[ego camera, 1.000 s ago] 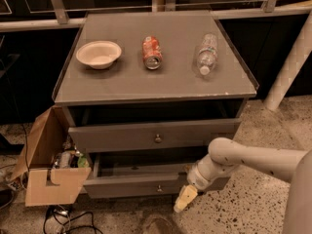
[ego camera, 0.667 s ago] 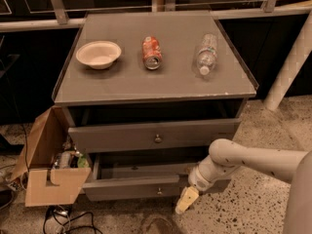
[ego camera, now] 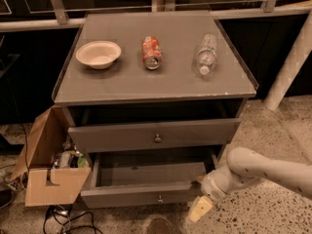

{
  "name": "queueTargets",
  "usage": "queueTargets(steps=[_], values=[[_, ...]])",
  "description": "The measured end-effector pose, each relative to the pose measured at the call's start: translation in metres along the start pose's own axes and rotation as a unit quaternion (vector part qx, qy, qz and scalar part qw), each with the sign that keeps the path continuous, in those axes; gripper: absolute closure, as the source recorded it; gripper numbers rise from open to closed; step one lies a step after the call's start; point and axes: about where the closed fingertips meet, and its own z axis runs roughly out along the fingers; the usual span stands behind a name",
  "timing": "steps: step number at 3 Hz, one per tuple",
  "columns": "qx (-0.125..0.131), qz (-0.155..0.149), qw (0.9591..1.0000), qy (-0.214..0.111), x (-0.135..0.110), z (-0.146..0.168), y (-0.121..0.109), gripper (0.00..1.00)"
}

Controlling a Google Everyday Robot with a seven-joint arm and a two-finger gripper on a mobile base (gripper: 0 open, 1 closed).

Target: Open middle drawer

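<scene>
The middle drawer (ego camera: 141,194) is the lower of the two grey fronts that show, with a small brass knob at its centre. It stands pulled out, and its bare inside shows. My gripper (ego camera: 200,208), pale with a yellowish tip, hangs just off the drawer's right front corner, close to the floor. My arm reaches in from the right edge.
The drawer front above (ego camera: 156,136) stands slightly out under the cabinet top (ego camera: 122,82). On the top lie a white bowl (ego camera: 98,54), a red can (ego camera: 151,52) and a clear bottle (ego camera: 205,54). An open cardboard box (ego camera: 53,179) and cables (ego camera: 63,218) sit to the left. A white post (ego camera: 287,62) stands to the right.
The middle drawer has come further out toward the camera. My gripper has moved with it, down and to the right, beside its right front corner.
</scene>
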Motion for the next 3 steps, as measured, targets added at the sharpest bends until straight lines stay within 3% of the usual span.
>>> queueTargets(steps=[2,3], values=[[-0.001,0.065,0.9974,-0.03,0.063,-0.044,0.04,0.0],[-0.001,0.065,0.9974,-0.03,0.063,-0.044,0.04,0.0]])
